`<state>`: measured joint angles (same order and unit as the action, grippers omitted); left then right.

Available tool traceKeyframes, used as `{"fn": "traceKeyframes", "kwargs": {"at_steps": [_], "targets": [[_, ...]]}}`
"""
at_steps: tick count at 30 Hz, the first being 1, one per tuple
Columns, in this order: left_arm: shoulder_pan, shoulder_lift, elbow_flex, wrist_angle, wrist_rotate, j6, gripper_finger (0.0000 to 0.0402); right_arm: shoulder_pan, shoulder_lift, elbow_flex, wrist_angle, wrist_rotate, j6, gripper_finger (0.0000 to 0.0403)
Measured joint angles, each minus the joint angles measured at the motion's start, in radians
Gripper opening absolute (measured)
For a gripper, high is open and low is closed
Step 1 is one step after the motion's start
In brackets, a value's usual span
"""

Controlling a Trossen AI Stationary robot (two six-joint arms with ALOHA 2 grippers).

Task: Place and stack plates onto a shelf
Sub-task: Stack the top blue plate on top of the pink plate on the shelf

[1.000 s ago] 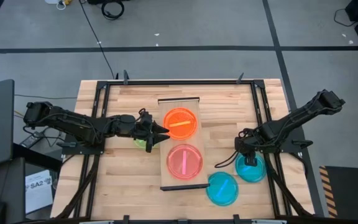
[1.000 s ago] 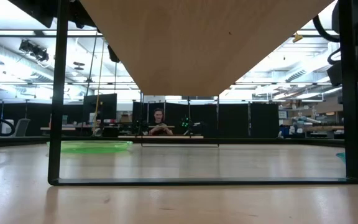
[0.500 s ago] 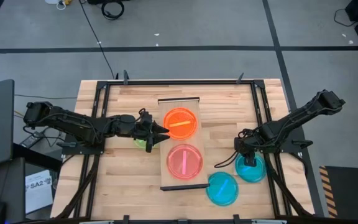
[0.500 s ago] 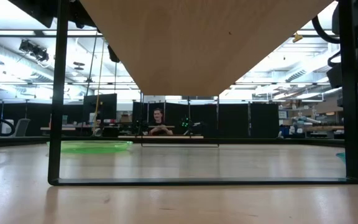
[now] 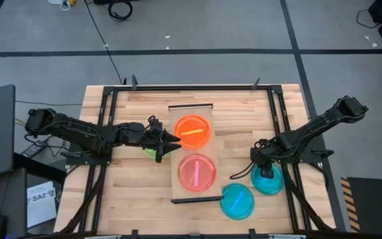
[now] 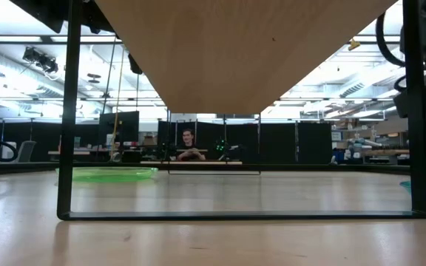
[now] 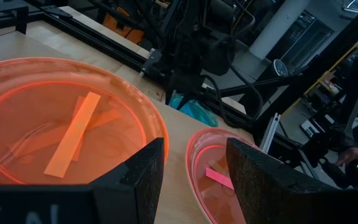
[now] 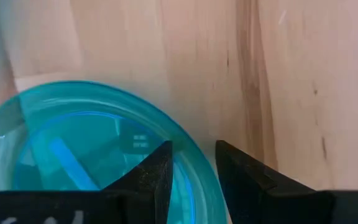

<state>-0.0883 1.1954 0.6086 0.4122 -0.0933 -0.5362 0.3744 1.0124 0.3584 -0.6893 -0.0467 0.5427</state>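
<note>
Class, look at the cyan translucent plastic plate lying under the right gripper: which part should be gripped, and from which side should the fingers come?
Grip the raised rim. The cyan translucent plastic plate lies flat on the plank table, so only its thin edge offers a hold. Probably come from above, one finger inside the rim and one outside; the right gripper is open over that edge.

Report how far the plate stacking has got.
Done: orange plate and pink plate lie on the shelf. In hand: nothing is gripped; the open left gripper sits at the orange plate's edge, and the open right gripper hovers over a cyan plate. Left: that plate, the second cyan plate and the green plate are on the table.
</note>
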Motion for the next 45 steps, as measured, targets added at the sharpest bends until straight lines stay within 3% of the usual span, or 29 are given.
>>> {"fn": "traceKeyframes", "kwargs": {"at_steps": [21,35,45], "targets": [[0.0,0.0,0.0,-0.02,0.0,0.0,0.0181,0.0,-0.001,-0.011,0.02,0.002,0.082,0.0124],[0.0,0.0,0.0,-0.022,0.0,0.0,0.0181,0.0,0.0,-0.011,0.027,-0.008,0.03,0.0011],[0.0,0.0,0.0,-0.022,0.0,0.0,0.0181,0.0,0.0,-0.009,0.032,-0.006,0.03,0.0007]]}}
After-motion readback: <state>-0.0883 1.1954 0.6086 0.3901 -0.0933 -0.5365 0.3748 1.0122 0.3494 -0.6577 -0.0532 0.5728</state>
